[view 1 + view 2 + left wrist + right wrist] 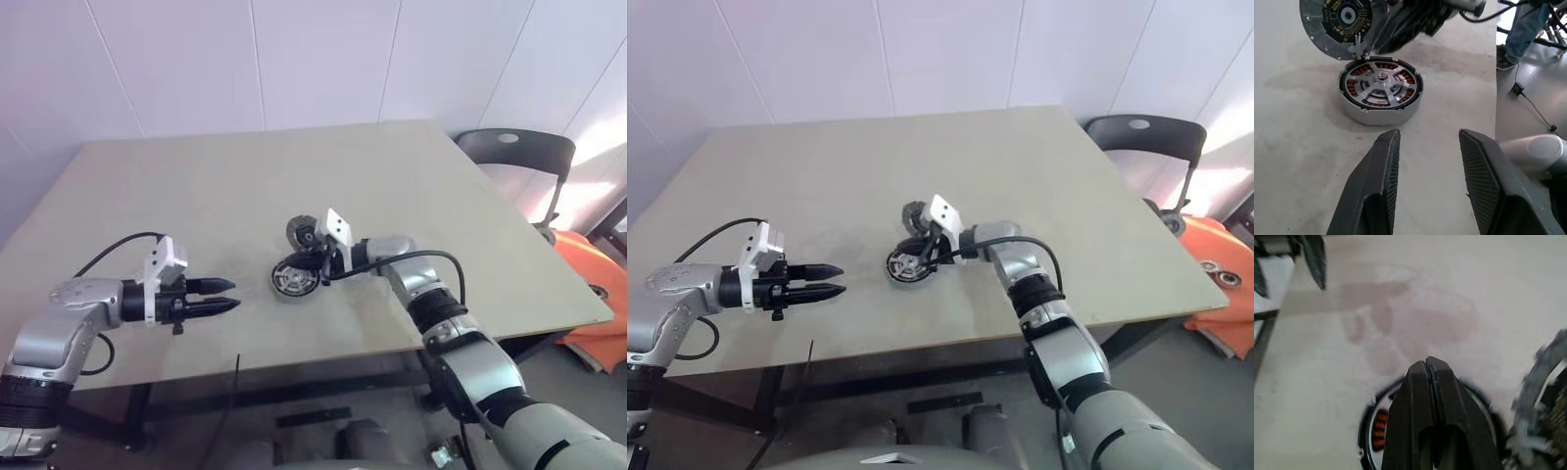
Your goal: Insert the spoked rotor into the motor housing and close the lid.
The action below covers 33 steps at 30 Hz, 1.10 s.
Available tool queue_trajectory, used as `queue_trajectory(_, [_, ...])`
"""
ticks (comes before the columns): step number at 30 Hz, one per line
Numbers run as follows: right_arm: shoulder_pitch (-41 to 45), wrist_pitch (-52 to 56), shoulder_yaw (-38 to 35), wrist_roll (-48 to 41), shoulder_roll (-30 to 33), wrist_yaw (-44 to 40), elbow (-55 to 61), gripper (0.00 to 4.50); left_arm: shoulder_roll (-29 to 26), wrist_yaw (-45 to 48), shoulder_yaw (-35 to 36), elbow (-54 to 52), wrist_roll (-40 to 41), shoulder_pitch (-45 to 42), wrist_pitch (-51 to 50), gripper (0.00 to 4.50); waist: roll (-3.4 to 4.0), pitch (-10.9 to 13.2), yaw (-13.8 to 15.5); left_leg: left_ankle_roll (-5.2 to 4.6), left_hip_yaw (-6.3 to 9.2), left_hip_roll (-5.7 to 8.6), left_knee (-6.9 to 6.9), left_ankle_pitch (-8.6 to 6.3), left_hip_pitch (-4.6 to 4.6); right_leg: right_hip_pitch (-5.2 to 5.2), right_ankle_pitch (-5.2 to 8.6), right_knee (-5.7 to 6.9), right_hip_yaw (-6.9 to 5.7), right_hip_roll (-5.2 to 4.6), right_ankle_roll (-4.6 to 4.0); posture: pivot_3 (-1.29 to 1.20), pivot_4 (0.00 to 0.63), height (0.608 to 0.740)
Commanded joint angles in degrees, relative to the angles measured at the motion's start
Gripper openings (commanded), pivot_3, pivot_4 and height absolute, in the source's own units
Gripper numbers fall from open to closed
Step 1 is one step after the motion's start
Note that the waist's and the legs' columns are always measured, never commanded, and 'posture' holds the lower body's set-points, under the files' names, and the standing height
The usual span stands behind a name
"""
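Left wrist view: spoked rotor [1381,84] is already seated in motor housing [1380,99]; lid [1337,24] is standing tilted beside pressed-together right hand [1426,363] — lowering flat is needed; left hand [1427,161] is being held spread, empty.

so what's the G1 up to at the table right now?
It's assembling a small motor. The spoked rotor already sits inside the motor housing on the table. The lid stands tilted up on edge at the housing's far rim, not yet closed. The right gripper, fingers shut, is over the housing right beside the lid. The left gripper hovers empty and part open, off to the side, pointing at the housing.
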<state>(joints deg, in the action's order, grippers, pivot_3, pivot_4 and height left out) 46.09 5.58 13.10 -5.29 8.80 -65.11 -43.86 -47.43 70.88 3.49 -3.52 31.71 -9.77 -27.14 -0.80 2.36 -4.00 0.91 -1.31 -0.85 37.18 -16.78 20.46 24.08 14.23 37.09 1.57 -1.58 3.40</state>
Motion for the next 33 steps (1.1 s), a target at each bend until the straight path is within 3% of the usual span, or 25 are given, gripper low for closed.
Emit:
queue_trajectory(1, [1.85,-3.06,0.12,1.65,-0.72,1.02,-4.77,0.0,-0.07,0.39,0.45,-1.72,0.71,-1.3,-0.54,2.06,-0.02,-0.01,0.01,0.0,0.0,0.0,0.0,0.0,-0.01,0.0,0.0,0.01,0.0,0.0,0.0,0.0,0.0,0.74])
queue_trajectory(4, [2.32,-6.6,1.09,5.03,-1.77,4.99,-11.99,0.0,0.36,-0.05,0.09,-0.9,-0.06,-1.88,-0.38,2.06,-0.01,-0.01,-0.09,0.0,0.0,0.0,0.01,0.0,-0.04,-0.03,0.0,0.01,0.0,0.01,0.0,0.0,0.0,0.74])
queue_trajectory(9, [1.54,-9.33,1.86,6.98,-2.53,5.67,-14.27,0.0,1.05,-0.66,0.01,-0.07,-0.55,-2.58,-0.22,2.06,-0.06,-0.04,-0.16,0.0,0.01,-0.04,0.03,0.0,-0.59,-0.55,0.01,0.05,0.02,0.04,-0.02,0.0,0.0,0.74])
queue_trajectory(12, [2.29,-10.68,0.07,5.63,-2.56,5.37,-14.53,0.0,1.23,-0.81,0.11,0.45,-0.78,-2.8,-0.09,2.06,-0.06,-0.04,-0.12,0.0,0.0,-0.04,-0.02,0.0,-0.97,-0.91,0.09,0.02,0.02,0.07,-0.14,0.0,0.0,0.74])
queue_trajectory(16, [3.84,-6.63,-6.63,-3.59,-4.29,-1.36,-9.66,0.0,1.65,-0.97,0.23,0.73,-0.69,-3.05,-0.25,2.06,-0.04,-0.02,-0.09,-0.01,0.0,-0.03,0.01,0.0,-0.94,-0.9,0.06,0.02,0.03,0.07,-0.1,0.0,0.0,0.74])
queue_trajectory(20, [3.23,-9.45,-6.8,-3.57,-4.84,-2.23,-7.95,0.0,2.06,-1.15,0.17,1.07,-0.84,-3.23,-0.23,2.06,-0.04,-0.02,-0.06,-0.01,0.01,-0.04,-0.07,0.0,-0.85,-0.8,0.01,-0.02,0.02,0.03,0.0,0.0,0.0,0.74])
queue_trajectory(23, [2.92,-10.58,-5.96,-1.97,-4.79,-0.89,-9.59,0.0,2.65,-1.24,0.68,1.11,-0.2,-3.13,-0.83,2.06,-0.03,-0.01,-0.05,0.0,0.0,-0.04,-0.08,-0.01,-0.81,-0.76,0.01,-0.02,0.02,-0.02,0.0,0.0,0.0,0.74])
queue_trajectory(28, [1.47,-18.15,1.74,9.94,-2.62,8.06,-16.37,0.0,2.59,-1.17,0.8,1.59,-1.06,-2.84,-0.16,2.06,-0.03,-0.01,-0.09,0.0,0.0,-0.04,-0.07,-0.01,-0.82,-0.75,0.02,-0.01,0.03,-0.03,-0.01,0.0,0.0,0.74])
queue_trajectory(33, [1.9,-18.72,0.92,9.92,-2.71,9.86,-19.59,0.0,2.39,-1.02,1.15,1.73,-1.04,-2.52,0.09,2.06,-0.07,-0.05,-0.13,-0.01,-0.01,-0.05,-0.01,0.0,-1.09,-1.03,0.13,0.01,0.06,0.0,-0.22,0.0,0.0,0.74])
